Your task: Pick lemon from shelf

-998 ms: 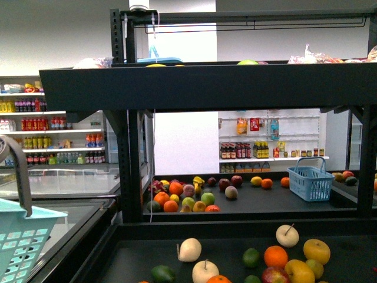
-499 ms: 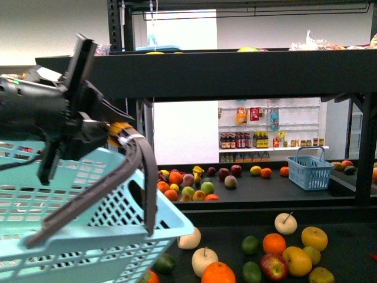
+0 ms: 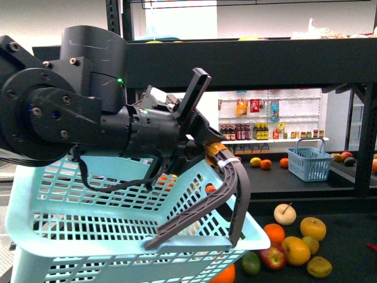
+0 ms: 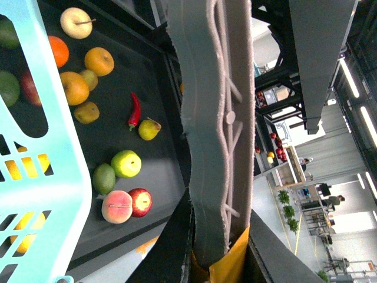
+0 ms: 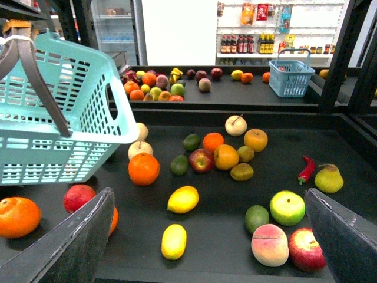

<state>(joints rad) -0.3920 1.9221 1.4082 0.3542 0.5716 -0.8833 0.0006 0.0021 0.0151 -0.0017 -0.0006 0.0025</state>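
Note:
The shelf (image 3: 247, 56) is a black metal rack with deep black tray tiers (image 5: 224, 253). In the right wrist view a yellow lemon (image 5: 184, 199) lies on the near tray, with a longer yellow fruit (image 5: 174, 241) just in front of it. My right gripper (image 5: 208, 203) is open and empty above them, its fingers (image 5: 76, 242) spread wide on either side. My left gripper (image 3: 215, 150) is shut on the grey basket handle (image 3: 227, 188) and holds the light blue basket (image 3: 118, 236) over the tray's left side. The handle (image 4: 212, 118) runs down the middle of the left wrist view.
Loose fruit lies around the lemon: an orange (image 5: 144, 168), a green apple (image 5: 287, 207), a peach (image 5: 270, 244), a pear (image 5: 328, 178) and a red chilli (image 5: 306, 169). A small blue basket (image 5: 291, 76) and more fruit sit on the rear tray. White bottle shelves (image 3: 259, 127) stand beyond.
My left arm has swung up and to the right with the blue basket and now covers the left and middle of the front view. The fruit has not moved.

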